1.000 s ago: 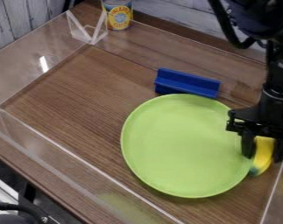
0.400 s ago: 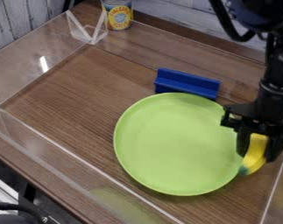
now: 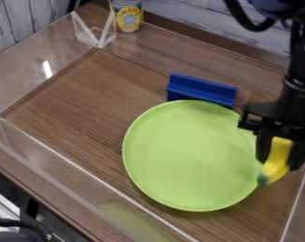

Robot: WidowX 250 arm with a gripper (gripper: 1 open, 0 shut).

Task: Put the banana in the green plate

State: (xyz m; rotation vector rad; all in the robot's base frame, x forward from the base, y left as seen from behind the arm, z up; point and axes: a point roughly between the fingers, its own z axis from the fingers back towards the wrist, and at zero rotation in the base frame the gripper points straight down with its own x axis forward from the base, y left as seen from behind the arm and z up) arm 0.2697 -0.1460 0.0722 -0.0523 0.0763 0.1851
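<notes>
The green plate (image 3: 193,156) is large, round and lime green, lying on the wooden table at centre right. Over its right rim my black gripper (image 3: 279,142) points straight down, shut on the banana (image 3: 279,159). The small yellow banana hangs from the fingers just past the plate's right edge, lifted off the table, its greenish lower tip near the rim. The gripper body covers the banana's upper end.
A blue rectangular block (image 3: 201,91) lies just behind the plate. A can (image 3: 127,15) and a clear stand (image 3: 92,30) sit at the back left. Clear acrylic walls (image 3: 28,66) enclose the table; the right wall is close to the gripper.
The gripper closed on the banana and rose with it; the banana now hangs higher beside the plate's right rim. The plate shifted slightly to the left.
</notes>
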